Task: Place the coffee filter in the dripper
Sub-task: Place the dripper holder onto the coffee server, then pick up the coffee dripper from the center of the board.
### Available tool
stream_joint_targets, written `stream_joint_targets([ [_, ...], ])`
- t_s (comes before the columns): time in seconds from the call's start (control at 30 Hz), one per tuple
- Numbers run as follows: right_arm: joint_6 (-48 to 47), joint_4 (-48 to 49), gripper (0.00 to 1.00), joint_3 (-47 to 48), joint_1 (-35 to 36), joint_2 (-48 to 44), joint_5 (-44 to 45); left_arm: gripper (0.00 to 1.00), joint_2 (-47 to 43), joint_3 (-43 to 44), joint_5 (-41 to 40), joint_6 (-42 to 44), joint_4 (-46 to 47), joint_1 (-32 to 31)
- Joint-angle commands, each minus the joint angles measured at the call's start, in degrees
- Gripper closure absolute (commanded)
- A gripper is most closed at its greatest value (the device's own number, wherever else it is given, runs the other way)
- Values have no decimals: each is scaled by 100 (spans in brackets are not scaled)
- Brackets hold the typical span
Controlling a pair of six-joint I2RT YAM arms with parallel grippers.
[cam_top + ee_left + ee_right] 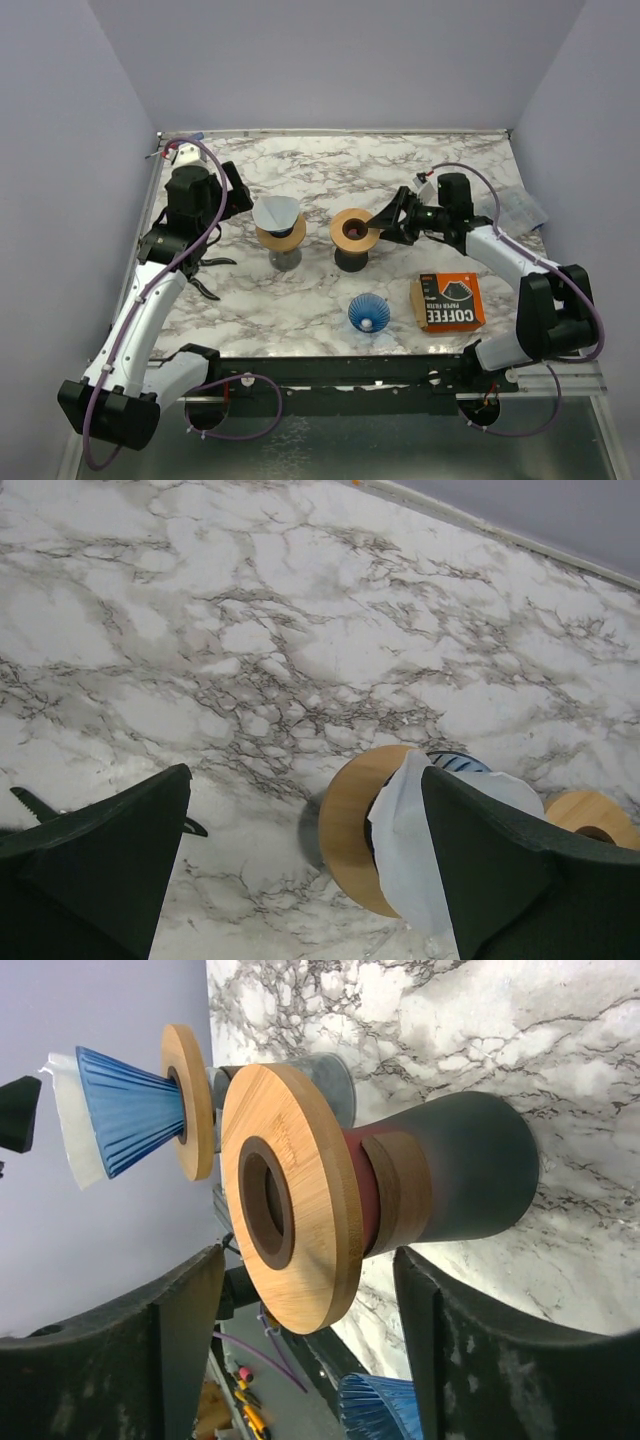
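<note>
A white coffee filter [277, 212] sits inside a blue ribbed dripper [130, 1110] that rests in a wooden ring [281, 238] over a glass. In the left wrist view the filter [410, 850] shows beside my right-hand finger. My left gripper [208, 276] is open, left of that stand and holding nothing. My right gripper [385, 228] is open beside a second wooden ring [354, 232] on a dark stand [470, 1170]. That ring's rim [300, 1190] lies between the spread fingers with gaps on both sides. A second blue dripper [369, 313] stands on the table with no filter in it.
An orange coffee filter box [447, 301] lies front right on the marble table [320, 170]. A clear plastic bag [522, 212] lies at the right edge. Purple-grey walls close the back and sides.
</note>
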Motion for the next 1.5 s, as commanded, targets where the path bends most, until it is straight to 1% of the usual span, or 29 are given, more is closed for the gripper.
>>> stream_joint_targets([
  [0.0,-160,-230,23,166,-27,-255,180,1,-239,-102,357,96,275,28],
  [0.13,-260,-256,9,108,-27,-487,350,1,-343,-141,522,153,368,30],
  [0.23,-343,-323,1,70,-27,-691,537,1,-448,-195,982,180,574,31],
  [0.53,-493,-493,0,38,-27,-880,680,1,-616,-393,2638,-209,1323,30],
  [0.7,-481,-512,0,-33,-28,-917,714,1,-603,-856,3874,-1223,2303,-5],
  [0.77,-493,-520,0,-43,-23,-905,707,1,-609,-1018,4089,-1451,2607,-113],
  [0.83,-493,-521,0,-47,-34,-897,713,1,-660,-1126,4063,-1466,2739,-353],
  [0.97,-506,-534,0,-49,-45,-865,722,1,-698,-1342,3662,-1451,2830,-1226],
  [1.1,-511,-549,0,-54,-76,-826,723,1,-466,-1497,3409,-1501,2831,-2033],
  [1.2,-487,-495,0,-108,-152,-799,602,1,-214,-1614,3075,-1442,2834,-2680],
  [1.33,-475,-486,0,-234,-334,-823,467,1,184,-1649,2374,-1244,2684,-3521],
  [1.47,-477,-476,0,-405,-620,-863,286,1,643,-1424,1346,-826,2105,-4308],
])
